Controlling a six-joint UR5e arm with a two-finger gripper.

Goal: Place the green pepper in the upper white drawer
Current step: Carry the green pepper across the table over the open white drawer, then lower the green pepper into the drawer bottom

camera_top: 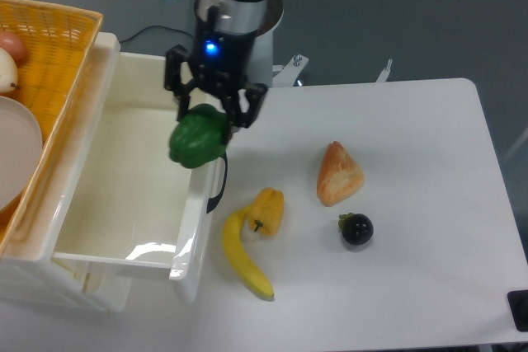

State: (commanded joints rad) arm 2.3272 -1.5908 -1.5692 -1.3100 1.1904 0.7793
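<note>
Now, up in the air: gripper clamped on the green pepper, fingers closed around its top, fruit hanging right above the front wall of the upper white drawer, half over the cavity, half over the dark handle. Glossy skin, so probably slippery; light, fairly firm, lobed, so best taken across the shoulders near the stem, as here. Drawer pulled wide open, deep and white inside, plenty of room to drop into. Out on the white desk: yellow-orange pepper touching a banana, a bread wedge, a small dark round fruit. Orange woven basket at far left. Dark grey floor beyond.
</note>
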